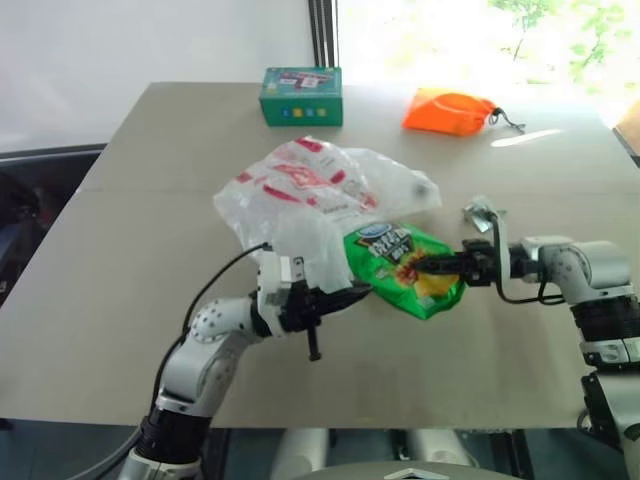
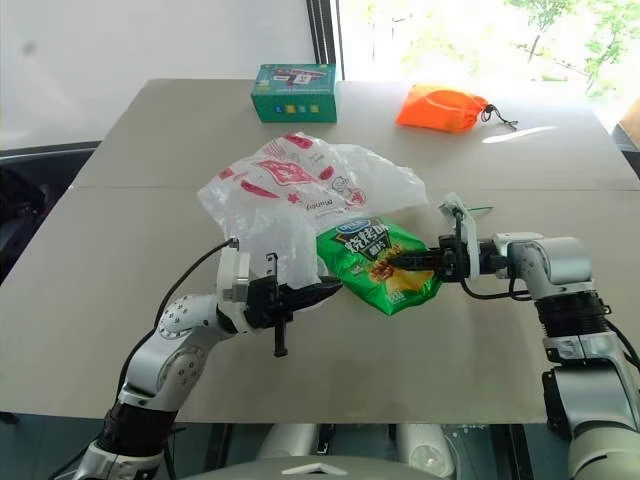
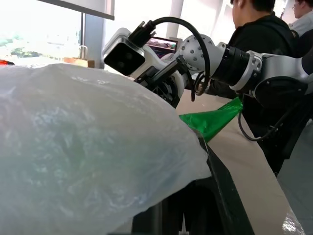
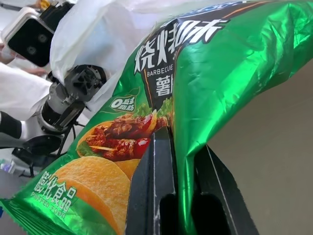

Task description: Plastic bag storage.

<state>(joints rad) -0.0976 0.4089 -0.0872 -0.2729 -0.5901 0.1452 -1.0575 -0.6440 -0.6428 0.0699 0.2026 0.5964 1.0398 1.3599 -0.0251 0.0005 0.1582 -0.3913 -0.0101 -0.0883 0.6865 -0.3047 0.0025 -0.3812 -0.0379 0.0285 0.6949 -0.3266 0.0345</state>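
Note:
The plastic bag (image 1: 310, 190), crinkly translucent white with red marks, lies bunched in the middle of the table. My left gripper (image 1: 350, 296) is shut on its near edge, and the film drapes over the fingers (image 3: 88, 147). A shiny green chip packet (image 1: 405, 265) lies just right of the bag, its left end tucked under the bag's edge. My right gripper (image 1: 422, 265) is shut on the packet's right side, and the foil is pinched between its two fingers (image 4: 156, 186). The two grippers point toward each other.
A green box (image 1: 300, 96) stands at the table's far edge, with an orange drawstring pouch (image 1: 450, 112) to its right. A small crumpled clear wrapper (image 1: 482, 214) lies behind my right gripper. A person in black (image 3: 264, 34) stands beyond the table.

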